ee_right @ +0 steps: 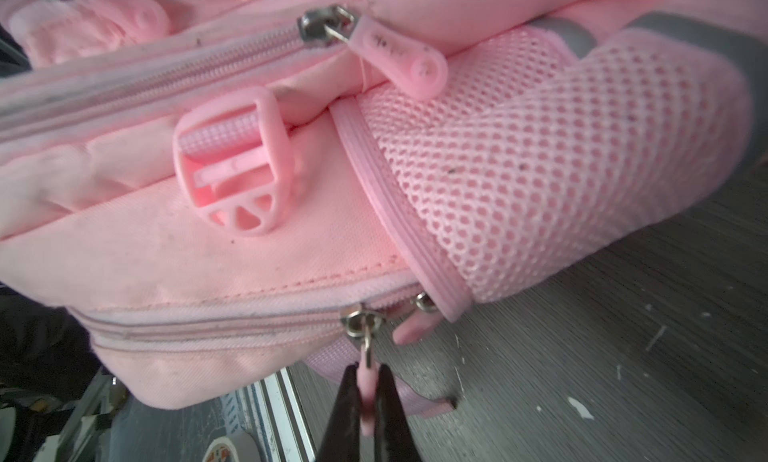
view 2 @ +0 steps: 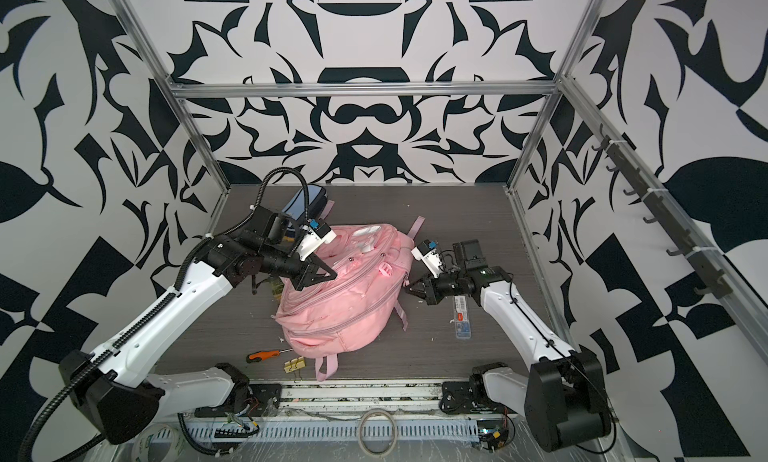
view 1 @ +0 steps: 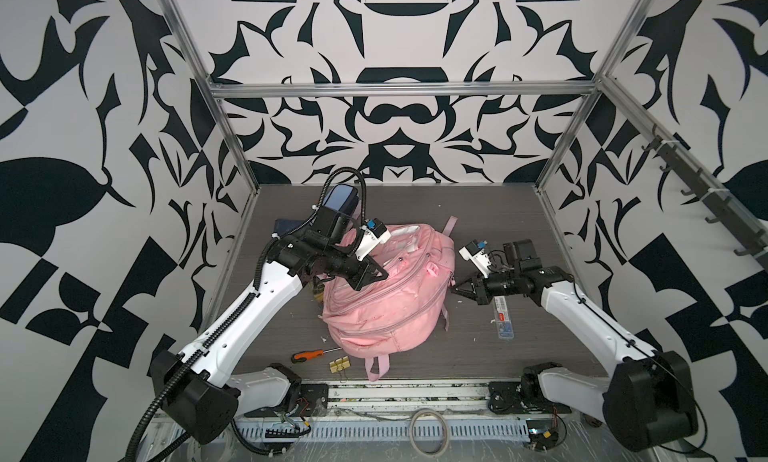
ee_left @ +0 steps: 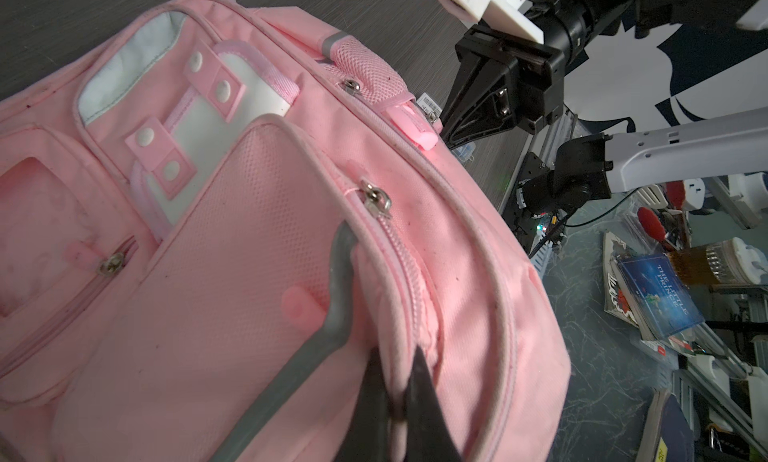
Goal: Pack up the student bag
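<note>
Pink cloth fills the middle of my table (view 1: 519, 239). It is the student bag (view 1: 386, 297), lying flat between my 2 arms. Its carry loop (view 1: 450, 225) is at the near end and its strap ends are at the far end, so its long side runs from far to near, tipped a bit. My right gripper (view 1: 457, 291) is at the bag's right edge, well above the table. It is squeezed tight on a small pink zip pull (ee_right: 368, 397), and the bag lies to its left. The zip line (ee_right: 208, 327) goes from that pull along the bag's side, away from the right arm. My left gripper (view 1: 384, 276) sits on top of the bag and pinches a fold of its cloth by another zip. I think the right arm, the 1 nearer this zip, has to drag the pull along that line while the left gripper holds the bag down.
</note>
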